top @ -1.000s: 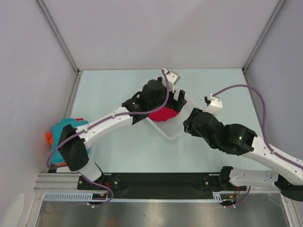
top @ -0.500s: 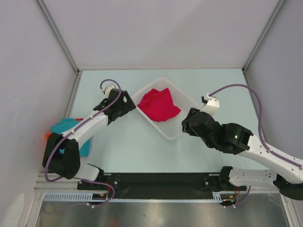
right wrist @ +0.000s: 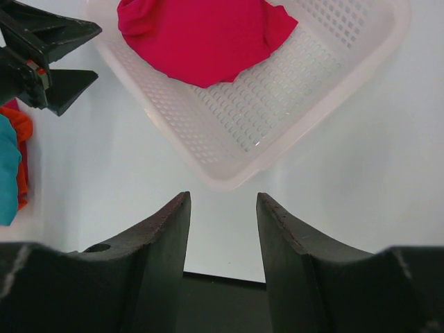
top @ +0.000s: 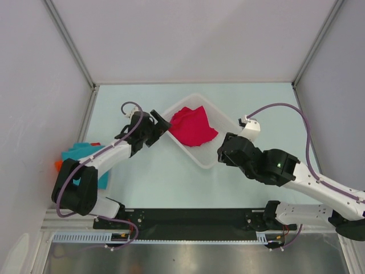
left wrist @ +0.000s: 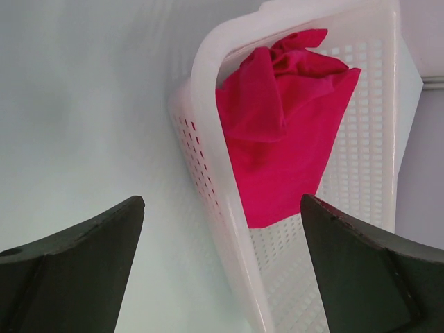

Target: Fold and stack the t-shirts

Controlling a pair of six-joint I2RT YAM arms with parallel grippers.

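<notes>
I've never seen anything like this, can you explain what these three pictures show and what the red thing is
Two robot arms are bolted to the near edge of a table. One picture looks down from overhead; the other two come from cameras on each wrist. The left gripper and the right gripper are both open and hold nothing. A crimson-pink t-shirt lies crumpled in a white mesh basket. A teal t-shirt and an orange t-shirt lie at the table's left edge.
</notes>
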